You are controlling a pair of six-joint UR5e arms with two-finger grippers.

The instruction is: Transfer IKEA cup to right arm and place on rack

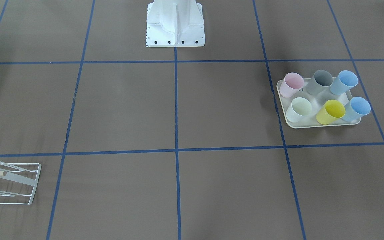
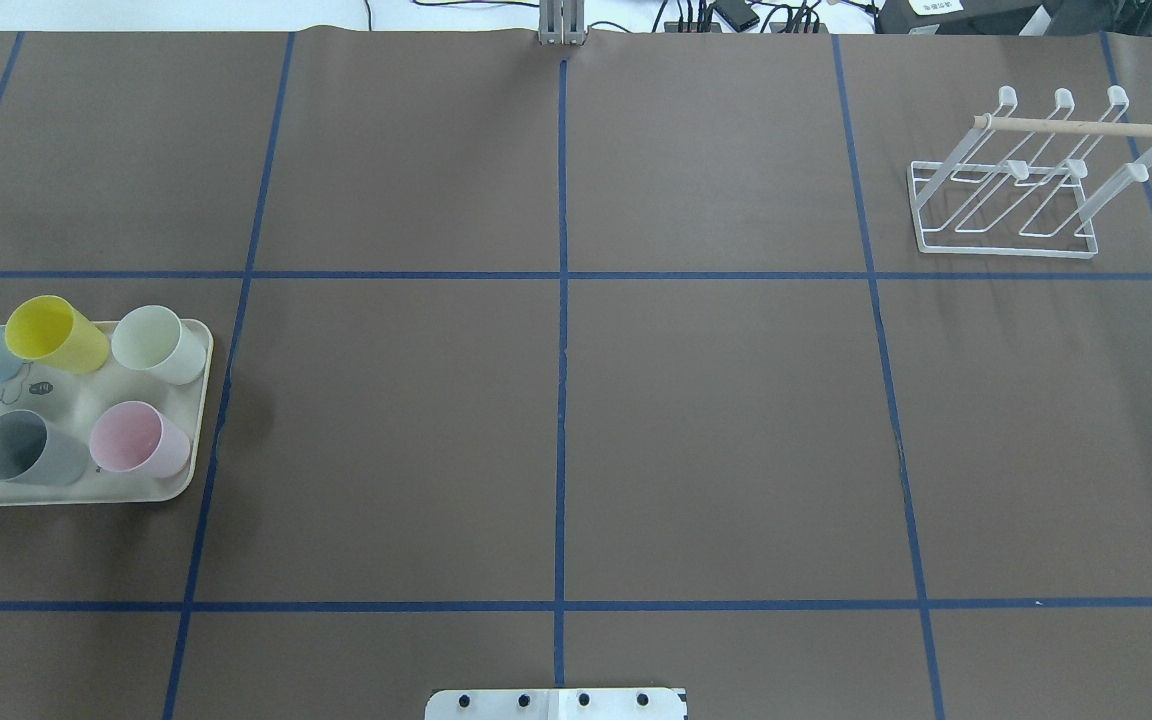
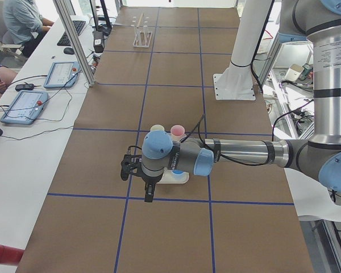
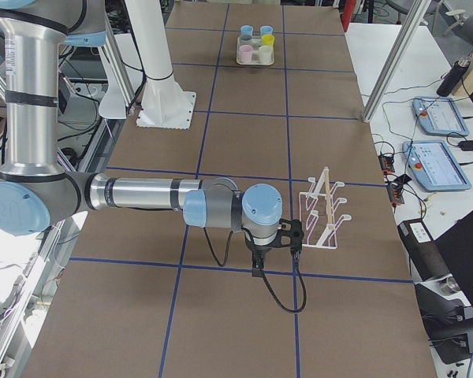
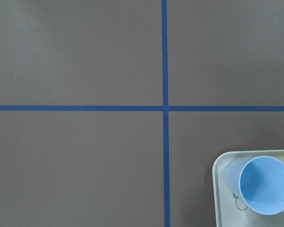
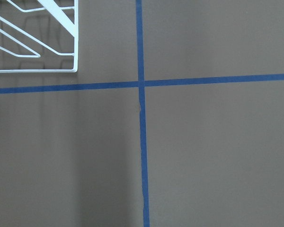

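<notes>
Six cups [image 2: 136,440] stand close together on the tray [image 2: 86,495] at the left middle of the overhead view, none yet picked. So the nearest risk is the pick itself: fingers closing on one cup would likely nudge a neighbour or tip it. The left gripper [image 3: 128,168] hangs just beside the tray in the left side view, and the right gripper [image 4: 296,235] hangs near the rack [image 2: 1016,170] in the right side view; for both I cannot tell how the fingers stand. Farther on, the mid-air handover could drop a smooth tapered cup if one side lets go early. Farthest, at upper right, the rack's slanted prongs are thin, and a cup set off-centre may slide off. Around are the base plate [image 2: 556,705] at the bottom edge, tape lines [image 2: 562,400] and cables [image 2: 696,15] along the top edge; nothing lies between tray and rack
</notes>
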